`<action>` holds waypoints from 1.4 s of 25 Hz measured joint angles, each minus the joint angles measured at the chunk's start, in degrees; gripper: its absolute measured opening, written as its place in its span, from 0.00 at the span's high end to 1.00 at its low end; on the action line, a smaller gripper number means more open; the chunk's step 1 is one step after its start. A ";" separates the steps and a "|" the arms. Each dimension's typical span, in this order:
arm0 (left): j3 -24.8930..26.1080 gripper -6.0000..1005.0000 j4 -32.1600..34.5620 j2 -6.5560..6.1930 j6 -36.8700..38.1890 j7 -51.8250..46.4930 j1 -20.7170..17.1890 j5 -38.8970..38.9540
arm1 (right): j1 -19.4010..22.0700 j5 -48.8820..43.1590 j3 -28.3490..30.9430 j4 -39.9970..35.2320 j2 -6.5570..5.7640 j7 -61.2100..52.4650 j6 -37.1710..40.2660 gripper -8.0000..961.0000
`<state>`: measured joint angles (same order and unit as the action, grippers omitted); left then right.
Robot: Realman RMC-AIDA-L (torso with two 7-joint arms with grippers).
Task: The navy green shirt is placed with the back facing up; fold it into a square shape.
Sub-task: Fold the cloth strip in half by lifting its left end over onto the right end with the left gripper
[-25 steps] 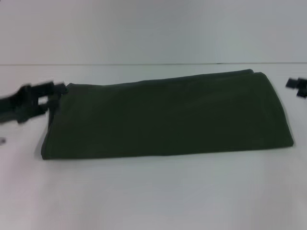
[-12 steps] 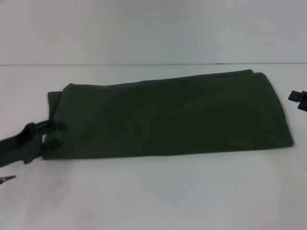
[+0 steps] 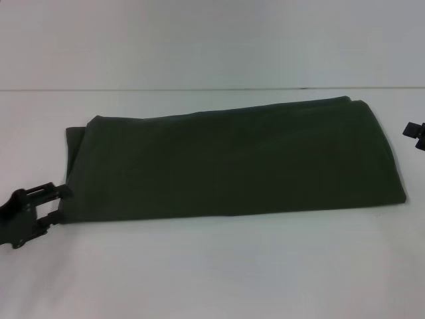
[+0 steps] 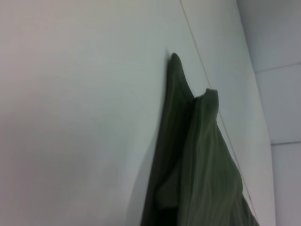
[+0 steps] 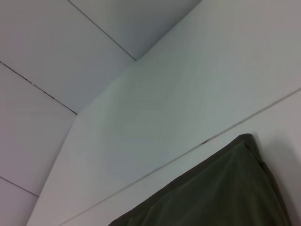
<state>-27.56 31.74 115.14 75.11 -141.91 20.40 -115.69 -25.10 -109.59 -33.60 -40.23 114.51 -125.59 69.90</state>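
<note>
The navy green shirt (image 3: pixel 232 163) lies folded into a long flat band across the white table, plain side up. My left gripper (image 3: pixel 61 203) is low at the shirt's near left corner, its two fingers apart and their tips at the cloth's edge. The left wrist view shows the shirt's (image 4: pixel 197 155) layered folded end from close by. Only a small part of my right gripper (image 3: pixel 416 132) shows, at the picture's right edge, just off the shirt's right end. The right wrist view holds the shirt's (image 5: pixel 221 193) far right corner.
The white table (image 3: pixel 212 266) extends in front of the shirt. A thin seam (image 3: pixel 166 89) runs across behind the shirt, where the table meets the white wall.
My left gripper has come from the shirt's far left corner down along its left end to the near left corner. The right gripper has slid slightly further right.
</note>
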 joint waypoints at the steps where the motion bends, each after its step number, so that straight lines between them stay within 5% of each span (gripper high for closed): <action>1: 0.41 0.36 0.10 -0.14 0.40 -0.40 -0.32 -0.05 | 0.00 0.00 0.11 0.00 -0.03 0.00 0.09 0.36; 8: 1.29 0.36 -0.14 -0.72 0.82 -4.85 -1.40 -1.88 | 0.22 0.00 0.41 -0.05 -0.21 0.02 0.39 0.36; 35: 1.63 0.36 -2.56 0.21 -2.00 -7.71 -0.07 -2.34 | 0.26 -0.01 2.68 0.11 0.27 2.18 0.41 0.36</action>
<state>-25.93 29.18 115.35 73.11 -149.62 20.33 -118.03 -24.84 -109.60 -30.92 -40.11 114.79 -123.42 70.31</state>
